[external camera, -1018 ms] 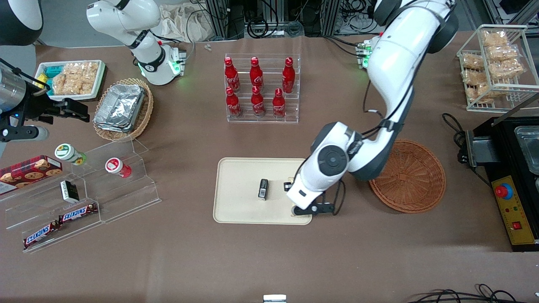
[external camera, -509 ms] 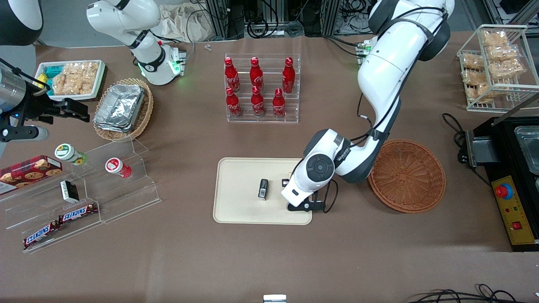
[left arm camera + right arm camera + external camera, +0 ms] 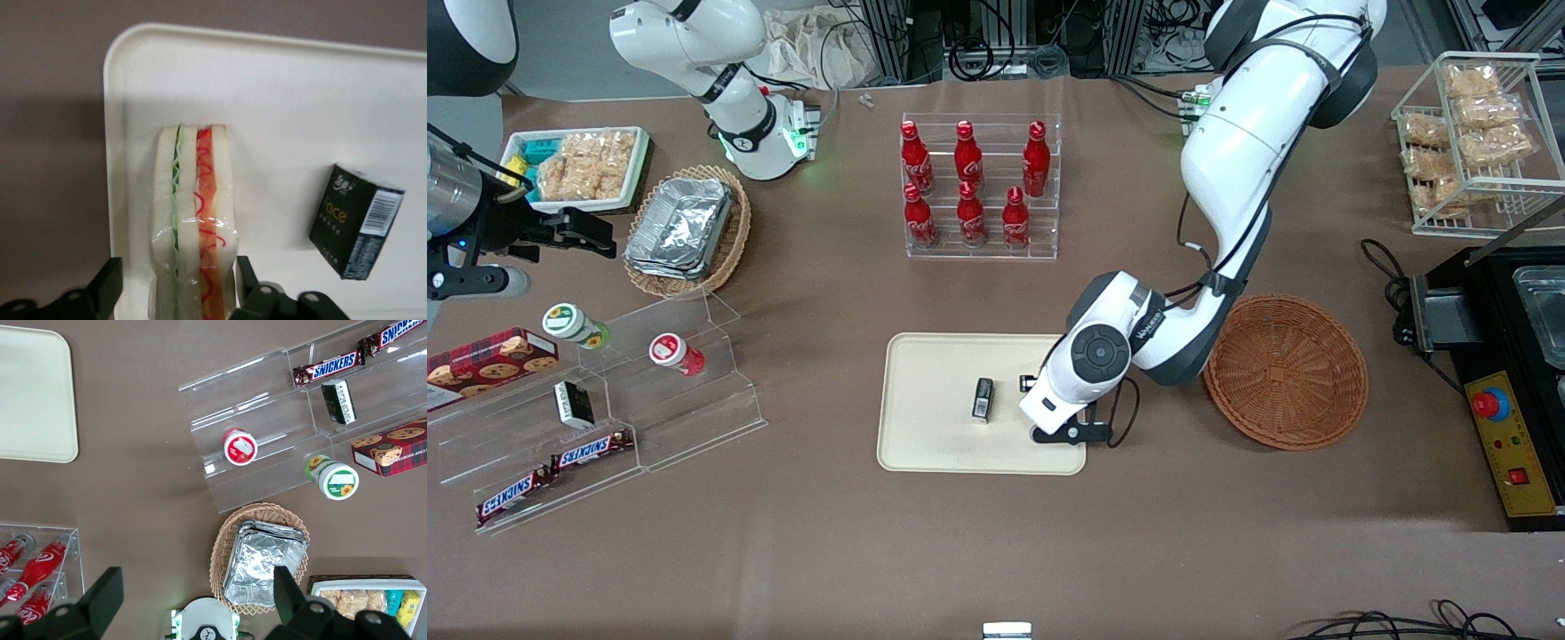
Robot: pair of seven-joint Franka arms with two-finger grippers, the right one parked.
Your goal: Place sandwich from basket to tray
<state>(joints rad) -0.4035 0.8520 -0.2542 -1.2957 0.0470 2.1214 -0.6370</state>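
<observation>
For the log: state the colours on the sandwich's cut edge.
White bread with green and red-orange filling on the sandwich, between the open end effector fingers; left wrist view.

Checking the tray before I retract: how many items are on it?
2: the sandwich, lying on the tray within the open tool, and a small black box beside it. The arm may hide others.

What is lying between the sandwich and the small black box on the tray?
Nothing: in the left wrist view, only bare tray separates the sandwich from the black box. The gripper straddles the sandwich's end, fingers spread wider than it.
</observation>
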